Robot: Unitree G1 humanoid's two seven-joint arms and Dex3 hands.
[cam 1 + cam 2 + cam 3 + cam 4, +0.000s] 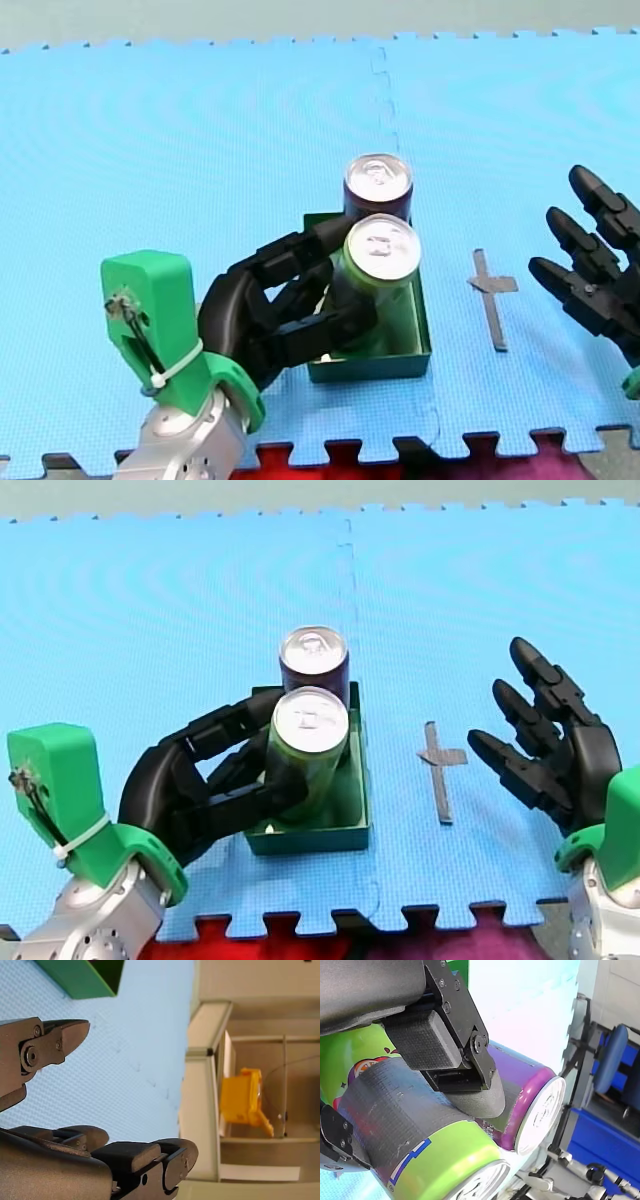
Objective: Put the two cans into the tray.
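Tray (365, 368), green and shallow, is sitting on the blue foam mat (180, 150) and serving as the reference for everything here. Green can (380, 248) is standing upright inside the tray, toward its near-left part, top facing up. Left hand (270, 310) is reaching in from the tray's left side and grasping this can: dark fingers are wrapping around the body below the rim, one across the front and others along the side. In the second wrist view a padded fingertip (465, 1080) is pressing against the green can (455, 1160), whose middle is wearing a grey tape band, and the purple can (530, 1100) is lying right against it. Purple can (378, 185) is standing upright at the tray's far end, just behind the green one; its base is hidden, so cannot tell whether it is sitting inside the rim or just beyond. Right hand (545, 745) is hovering well to the right of the tray, released and holding nothing. Grey tape mark (492, 290) is lying on the mat between the tray and that hand. The first wrist view is showing dark fingers (60, 1040) above the mat, apart from a corner of the tray (80, 977).
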